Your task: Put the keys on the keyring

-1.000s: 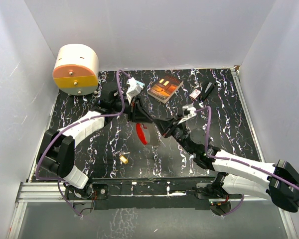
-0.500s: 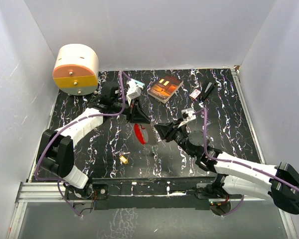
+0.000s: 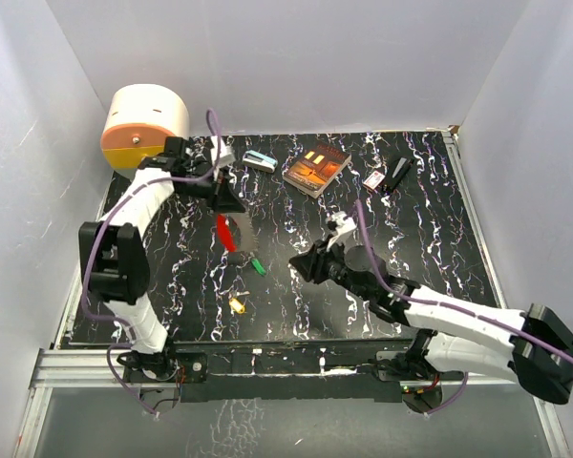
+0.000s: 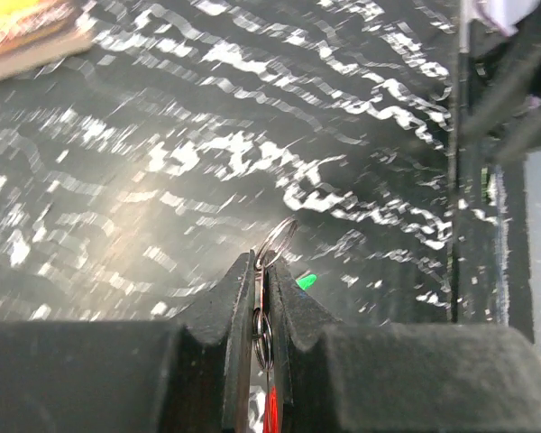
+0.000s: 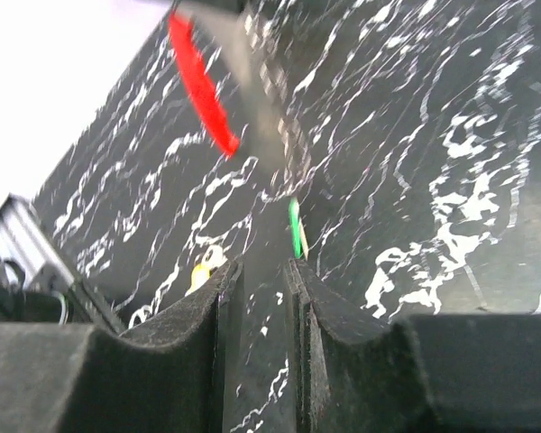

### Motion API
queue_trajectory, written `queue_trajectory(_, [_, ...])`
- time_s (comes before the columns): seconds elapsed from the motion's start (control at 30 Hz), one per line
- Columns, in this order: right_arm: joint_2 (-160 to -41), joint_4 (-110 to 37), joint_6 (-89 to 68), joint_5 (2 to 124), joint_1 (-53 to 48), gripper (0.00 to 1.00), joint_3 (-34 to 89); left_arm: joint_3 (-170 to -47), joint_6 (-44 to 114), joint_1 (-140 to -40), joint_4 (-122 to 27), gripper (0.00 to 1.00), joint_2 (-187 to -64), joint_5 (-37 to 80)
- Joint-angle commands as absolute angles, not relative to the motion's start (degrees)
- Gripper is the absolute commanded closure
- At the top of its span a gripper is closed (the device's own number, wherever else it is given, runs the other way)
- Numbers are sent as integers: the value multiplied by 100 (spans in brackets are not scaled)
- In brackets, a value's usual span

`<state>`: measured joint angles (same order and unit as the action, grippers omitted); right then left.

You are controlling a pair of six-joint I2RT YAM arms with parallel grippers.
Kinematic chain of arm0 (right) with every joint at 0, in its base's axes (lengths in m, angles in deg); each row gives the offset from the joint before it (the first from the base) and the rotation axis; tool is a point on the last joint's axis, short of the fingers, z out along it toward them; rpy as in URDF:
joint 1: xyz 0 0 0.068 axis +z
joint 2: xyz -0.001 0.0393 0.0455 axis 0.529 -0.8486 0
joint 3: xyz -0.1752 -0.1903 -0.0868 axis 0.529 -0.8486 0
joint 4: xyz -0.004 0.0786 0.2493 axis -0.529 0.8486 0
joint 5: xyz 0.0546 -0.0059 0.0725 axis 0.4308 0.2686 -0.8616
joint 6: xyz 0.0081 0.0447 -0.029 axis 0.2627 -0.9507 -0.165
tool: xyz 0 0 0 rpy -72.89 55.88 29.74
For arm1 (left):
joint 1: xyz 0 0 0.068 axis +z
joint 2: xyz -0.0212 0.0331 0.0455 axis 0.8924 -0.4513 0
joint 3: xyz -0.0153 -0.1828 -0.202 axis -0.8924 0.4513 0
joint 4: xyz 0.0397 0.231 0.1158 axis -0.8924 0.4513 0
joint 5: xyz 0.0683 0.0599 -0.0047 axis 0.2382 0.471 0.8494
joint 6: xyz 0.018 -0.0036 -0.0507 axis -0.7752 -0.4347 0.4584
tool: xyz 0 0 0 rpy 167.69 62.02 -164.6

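Observation:
My left gripper [image 3: 231, 202] [image 4: 263, 262] hangs above the back left of the table, shut on the metal keyring [image 4: 277, 242]. A red key [image 3: 226, 232] [image 5: 203, 86] dangles from the ring below the jaws. A green key [image 3: 257, 266] [image 5: 294, 227] [image 4: 307, 280] lies flat on the table, just ahead of my right gripper [image 3: 296, 264] [image 5: 261, 266]. That gripper stands slightly open, well above the table, with nothing between its fingers. A yellow key [image 3: 237, 304] [image 5: 201, 271] lies nearer the front edge.
A round cream-and-orange container [image 3: 145, 132] stands at the back left corner, close to the left arm. Along the back lie a teal-and-white box [image 3: 259, 160], a book [image 3: 315, 169], a red-and-white box [image 3: 373, 179] and a black object [image 3: 399, 174].
The left gripper has swung left and back, carrying the ring and red key. The right gripper has opened and drawn back toward the front; a green key now lies on the table.

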<state>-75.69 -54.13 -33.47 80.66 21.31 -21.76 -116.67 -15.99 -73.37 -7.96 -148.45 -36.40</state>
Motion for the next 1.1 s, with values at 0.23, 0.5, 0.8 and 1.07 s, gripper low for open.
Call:
queue_trajectory(0.23, [-9389, -5565, -3219, 6812, 2737, 67, -943, -10731, -1330, -6616, -1515, 100, -13608, -2546])
queue_trajectory(0.5, [-10037, -5733, -3446, 7204, 3145, 66, -610, -10532, -1434, -6600, -1338, 100, -12870, -2605])
queue_trajectory(0.8, [-9076, -6153, -2982, 7810, 3090, 61, -1278, -10424, -1066, -6582, -1426, 100, -12535, -3744])
queue_trajectory(1.07, [-8649, -6724, -2561, 7840, 2825, 63, -1576, -10366, -655, -6581, -1471, 100, -12513, -4619])
